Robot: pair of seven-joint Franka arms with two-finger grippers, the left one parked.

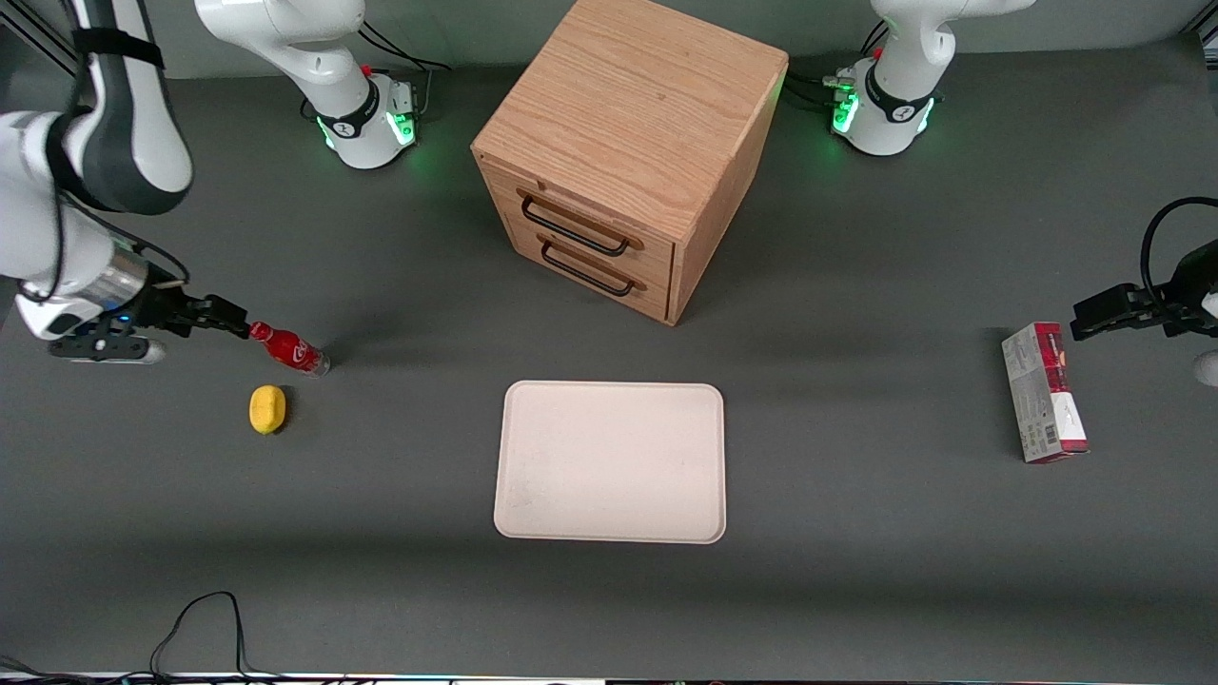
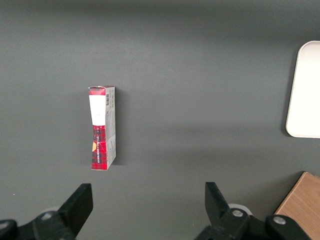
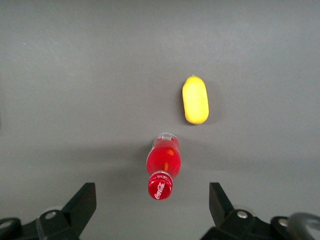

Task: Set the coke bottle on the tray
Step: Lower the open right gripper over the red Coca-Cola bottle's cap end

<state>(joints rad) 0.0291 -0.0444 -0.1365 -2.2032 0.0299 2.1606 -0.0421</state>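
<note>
The coke bottle (image 1: 288, 349), small and red with a red cap and a clear base, is on the grey table toward the working arm's end. In the right wrist view the coke bottle (image 3: 163, 164) shows cap-first, and it seems to stand upright. My right gripper (image 1: 231, 319) hangs above the bottle's cap with its jaws wide open and empty; in the wrist view the gripper (image 3: 151, 196) has one finger on each side of the cap, well apart from it. The cream-white tray (image 1: 609, 461) lies flat in the table's middle, nearer the front camera than the cabinet, with nothing on it.
A yellow lemon (image 1: 267, 409) lies beside the bottle, nearer the front camera; it also shows in the right wrist view (image 3: 195, 100). A wooden drawer cabinet (image 1: 618, 143) stands farther back. A red-and-grey carton (image 1: 1044, 392) lies toward the parked arm's end.
</note>
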